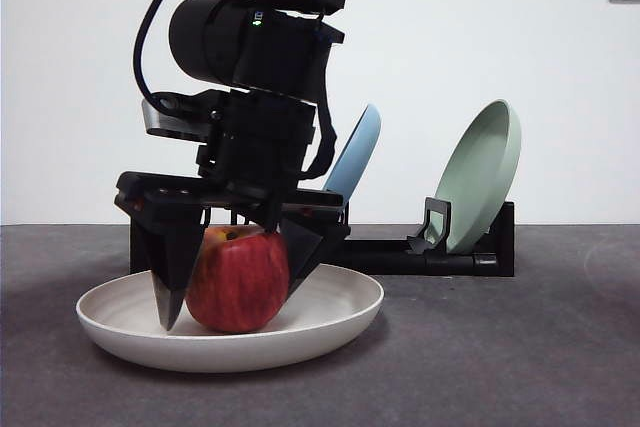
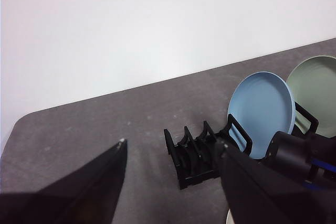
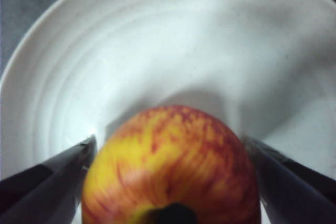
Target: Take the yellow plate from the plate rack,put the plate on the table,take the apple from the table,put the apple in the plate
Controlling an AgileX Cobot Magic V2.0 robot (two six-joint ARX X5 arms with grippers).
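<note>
A dark grey, speckled table (image 1: 560, 347) carries a long black slotted plate rack (image 1: 400, 252) along its back, with a light blue plate (image 1: 355, 157) and a pale green plate (image 1: 485, 172) leaning in it. In front lies the wide, matte cream yellow plate (image 1: 330, 322), bare rim all round. The streaked red apple (image 1: 238, 282) sits inside it, the right gripper (image 1: 232, 292) straddling it, jaws just beside its sides. Only the left wrist view shows the left gripper (image 2: 173, 166), spread and empty high above the table.
</note>
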